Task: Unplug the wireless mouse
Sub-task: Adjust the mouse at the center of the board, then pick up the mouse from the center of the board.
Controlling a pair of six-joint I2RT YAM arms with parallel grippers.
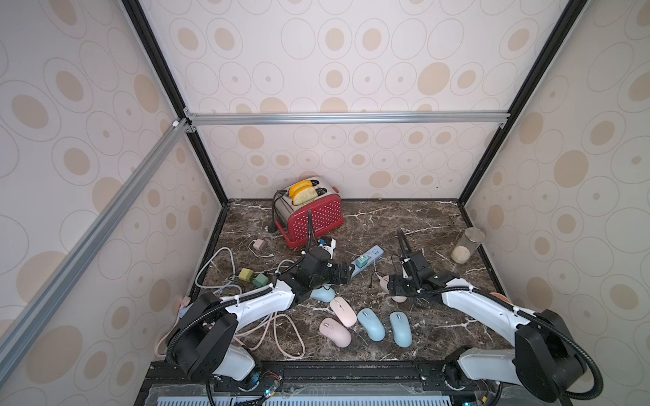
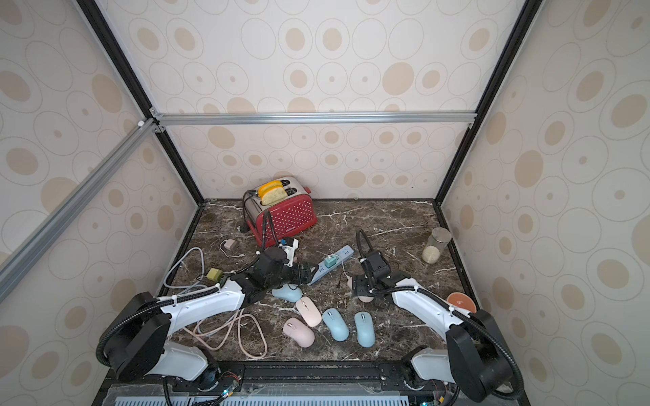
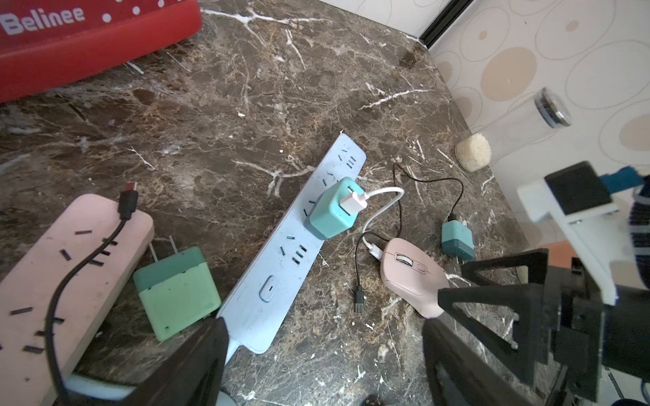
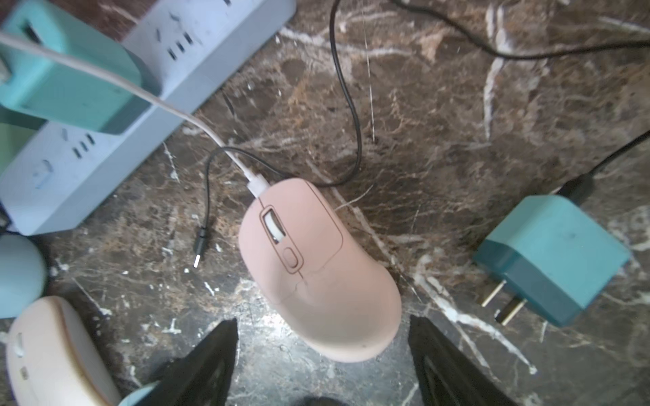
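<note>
The pink wireless mouse [image 4: 316,270] lies on the dark marble surface [image 3: 211,123], just beside the blue power strip [image 3: 281,274]. A white cable [image 4: 197,123] is plugged into its front end. The other end of this cable sits in a teal charger [image 3: 332,211], which stands in a socket of the strip. The right pincer [image 4: 322,321] hangs over the rear of the mouse. Its jaws are apart, one on each side of the mouse body, and they do not clamp it. The left pincer [image 3: 322,325] is near the switch end of the power strip. Its jaws are also wide apart and hold nothing. On the other side of the mouse lies a second teal charger [image 4: 552,256], unplugged, with a thin black cable [image 4: 351,116] that curls around the front of the mouse. In a top view, four more mice [image 1: 371,325], pink and blue, lie in a row nearer to the robot's base.
</note>
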